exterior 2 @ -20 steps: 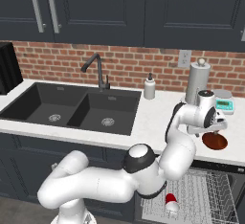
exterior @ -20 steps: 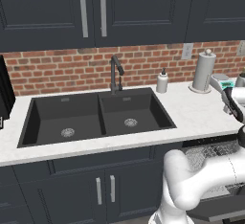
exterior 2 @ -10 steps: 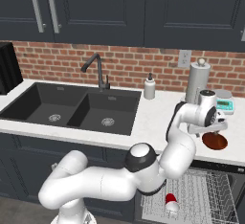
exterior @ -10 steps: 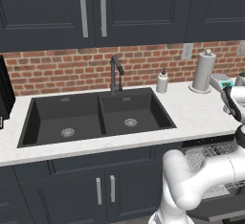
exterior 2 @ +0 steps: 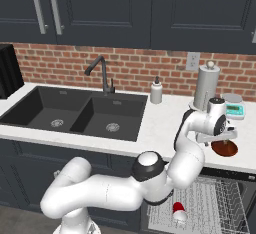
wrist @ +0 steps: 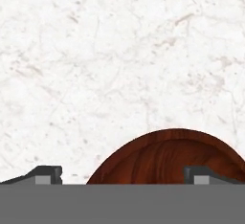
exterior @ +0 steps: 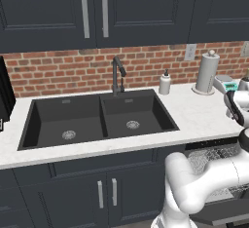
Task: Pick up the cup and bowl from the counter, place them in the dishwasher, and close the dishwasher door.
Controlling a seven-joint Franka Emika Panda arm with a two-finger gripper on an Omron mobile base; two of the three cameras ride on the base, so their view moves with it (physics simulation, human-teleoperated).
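The cup point(exterior 2: 178, 211) already lies in the dishwasher point(exterior 2: 220, 203) rack. The claw point(exterior 2: 223, 137), spread wide, hovers over the bowl point(exterior 2: 224, 148); next, descend and pinch its rim.

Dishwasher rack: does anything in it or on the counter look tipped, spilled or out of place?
The cup lies on its side on the dishwasher rack, not upright. The bowl sits level on the counter, nothing spilled.
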